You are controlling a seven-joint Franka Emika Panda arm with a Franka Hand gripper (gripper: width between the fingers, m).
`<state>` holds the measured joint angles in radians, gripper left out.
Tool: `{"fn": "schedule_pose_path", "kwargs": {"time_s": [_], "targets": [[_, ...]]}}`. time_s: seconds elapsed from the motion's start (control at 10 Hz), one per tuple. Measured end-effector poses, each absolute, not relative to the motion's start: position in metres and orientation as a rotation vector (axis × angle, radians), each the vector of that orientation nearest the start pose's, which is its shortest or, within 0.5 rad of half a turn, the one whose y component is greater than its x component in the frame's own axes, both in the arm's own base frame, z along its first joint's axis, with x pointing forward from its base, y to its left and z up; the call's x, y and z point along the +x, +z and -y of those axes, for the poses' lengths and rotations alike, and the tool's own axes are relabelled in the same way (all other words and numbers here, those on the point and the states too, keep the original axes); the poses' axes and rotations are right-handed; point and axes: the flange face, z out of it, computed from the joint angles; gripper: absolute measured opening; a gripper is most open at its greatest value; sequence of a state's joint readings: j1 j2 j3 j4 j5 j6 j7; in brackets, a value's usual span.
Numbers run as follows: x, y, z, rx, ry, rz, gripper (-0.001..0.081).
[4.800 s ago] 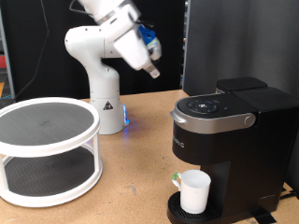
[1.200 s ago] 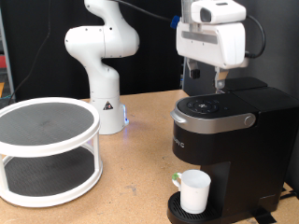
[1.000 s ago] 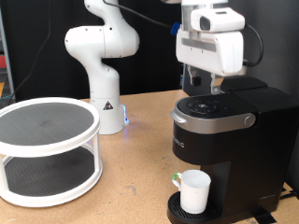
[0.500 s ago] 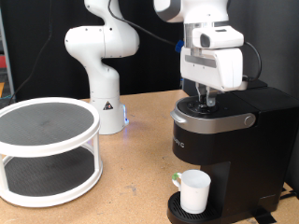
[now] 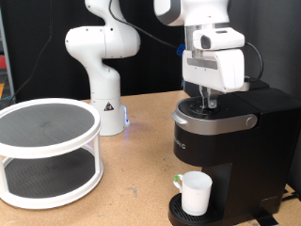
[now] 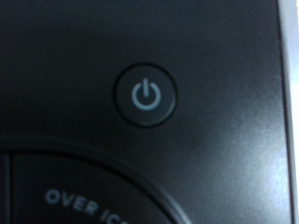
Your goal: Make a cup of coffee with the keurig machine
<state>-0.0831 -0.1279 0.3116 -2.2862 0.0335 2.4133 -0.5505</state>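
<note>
The keurig machine [image 5: 230, 141] stands at the exterior view's right, its lid down. The white cup [image 5: 196, 193] stands upright on the machine's round drip base [image 5: 177, 213], under the spout. My gripper [image 5: 209, 102] points straight down onto the round button panel [image 5: 193, 107] on top of the machine; its fingers look shut together, holding nothing, with the tips at the panel's surface. The wrist view is filled by the black panel [image 6: 56, 56], very close, with the lit power button [image 6: 149, 95] near the middle and part of an "OVER ICE" label. No fingers show there.
A white two-tier round rack [image 5: 47, 151] stands at the exterior view's left on the wooden table [image 5: 132, 184]. The white robot base [image 5: 102, 89] with a blue light is behind it. A dark panel [image 5: 202, 38] rises behind the machine.
The gripper swung from near the arm base to above the machine, then came down onto the button panel. In the last half second it has barely moved. The cup has stayed in place.
</note>
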Motion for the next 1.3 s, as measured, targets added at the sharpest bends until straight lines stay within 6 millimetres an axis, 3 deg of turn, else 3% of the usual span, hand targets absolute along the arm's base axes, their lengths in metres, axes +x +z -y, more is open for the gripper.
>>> {"fn": "schedule_pose_path", "kwargs": {"time_s": [0.7,1.3], "targets": [[0.495,0.434,-0.108,-2.915,-0.414,1.170,0.0007],[0.496,0.427,-0.107,-2.985,-0.326,1.117,0.0007]]}}
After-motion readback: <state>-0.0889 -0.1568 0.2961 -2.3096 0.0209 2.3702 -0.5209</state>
